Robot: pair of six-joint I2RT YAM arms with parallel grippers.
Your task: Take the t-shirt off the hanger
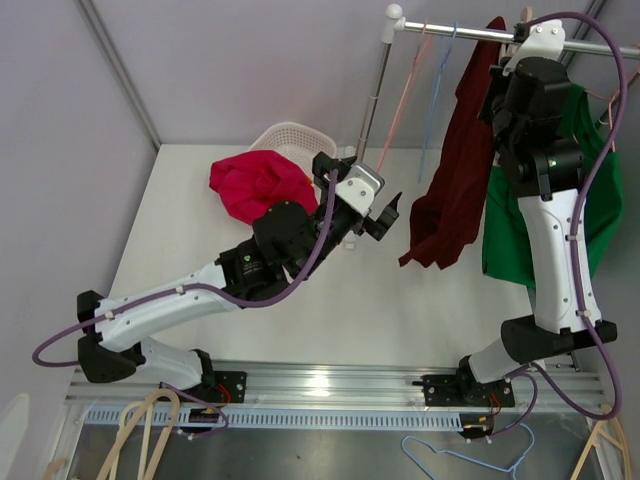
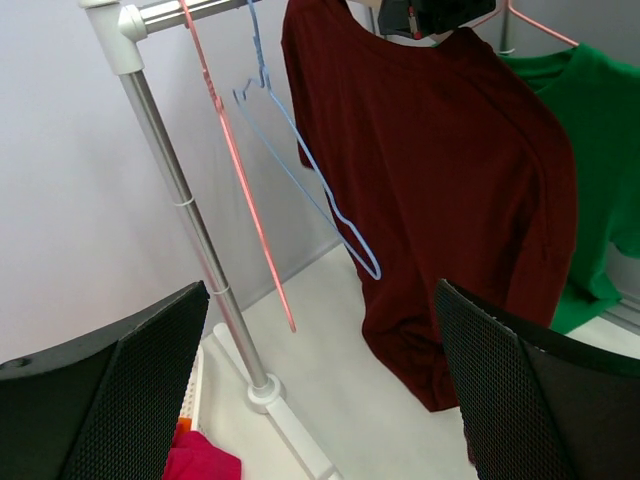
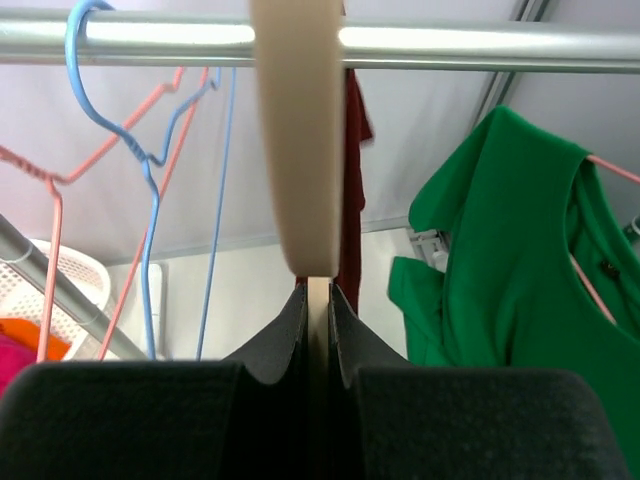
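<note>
a: right arm [image 1: 555, 240] is up at the rail [image 1: 470, 36]; what have the right jaws got?

b: they're pinched tight on the beige hanger [image 3: 297, 150]; from the wrist view a thin strip of it sits clamped between the two black fingers [image 3: 285, 335], and its broad hook curves up over the bar.

a: and the maroon t-shirt [image 1: 455, 150]?

b: on the rail, not off yet; it hangs in a long drape just under that wrist, with the green t-shirt [image 1: 600, 200] on its right and the bare blue hanger [image 3: 150, 260] on its left; whether the hem touches the worktop [image 1: 400, 310] i can't tell.

a: over to the left arm [image 1: 180, 300].

b: stretched out high above the worktop, wrist raised and pointed toward the maroon shirt, well short of it; left jaws spread wide, nothing between them; its own camera shows one mesh pad [image 2: 130, 400] in each bottom corner, with the pole, bare hangers and worktop in the gap beyond and the shirt to the upper right.

a: anything else on that rail?

b: a pink hanger [image 2: 245, 190] beside the blue one, both bare, close to the upright pole [image 2: 190, 220]; the green shirt sits on a pink hanger of its own.

a: and behind the left arm?

b: a white basket [image 1: 290, 135] at the far edge; a red garment [image 1: 255, 185] is heaped against its front, spilling onto the worktop.
</note>
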